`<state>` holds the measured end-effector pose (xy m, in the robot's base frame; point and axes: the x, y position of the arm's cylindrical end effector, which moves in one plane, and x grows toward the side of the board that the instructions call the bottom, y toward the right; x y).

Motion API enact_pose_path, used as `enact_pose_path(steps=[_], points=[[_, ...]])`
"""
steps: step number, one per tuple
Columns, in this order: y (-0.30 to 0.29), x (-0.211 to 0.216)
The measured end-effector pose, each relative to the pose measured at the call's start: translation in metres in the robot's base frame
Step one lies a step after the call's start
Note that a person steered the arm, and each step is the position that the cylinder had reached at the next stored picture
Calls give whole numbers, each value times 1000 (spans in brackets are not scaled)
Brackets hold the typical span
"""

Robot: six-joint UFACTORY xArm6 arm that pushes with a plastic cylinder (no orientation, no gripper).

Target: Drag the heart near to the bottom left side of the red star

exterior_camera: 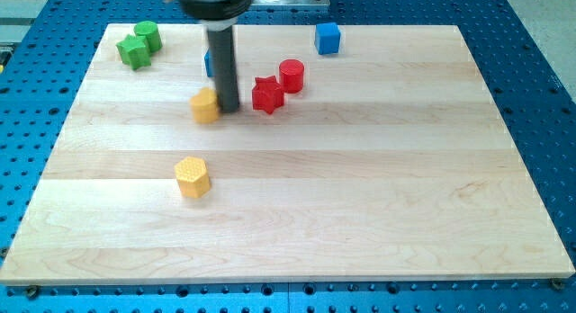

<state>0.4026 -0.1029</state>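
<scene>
A: Start with the biggest thing. What's under my rod?

B: The wooden board, pale and wide. The rod stands over the part of it toward the view's top left, and my tip rests on the wood. There are no jaws here to open or close, so it holds nothing; it can only push.

A: And the heart?

B: The yellow heart sits just to the view's left of my tip, touching it or nearly so. The red star lies on the tip's other side, toward the view's right and slightly higher, with the red cylinder just beyond it.

A: So which step is this?

B: I'd judge the closing stage: the heart is already near the star, to its left and a little lower, but my tip stands between them.

A: Next move?

B: Probably bring the tip round to the heart's far left side and nudge it gently rightward, stopping short of bumping the star.

A: Anything else?

B: A yellow hexagonal block well below the tip, a blue cube up right, two green blocks far up left, and a blue block mostly hidden behind the rod.
</scene>
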Motion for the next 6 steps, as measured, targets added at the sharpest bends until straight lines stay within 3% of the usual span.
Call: enact_pose_path(steps=[1,2,3,4,5,6], points=[[17,-3],[-37,-56],[-84,-9],[-41,29],[-88,52],[-18,67]])
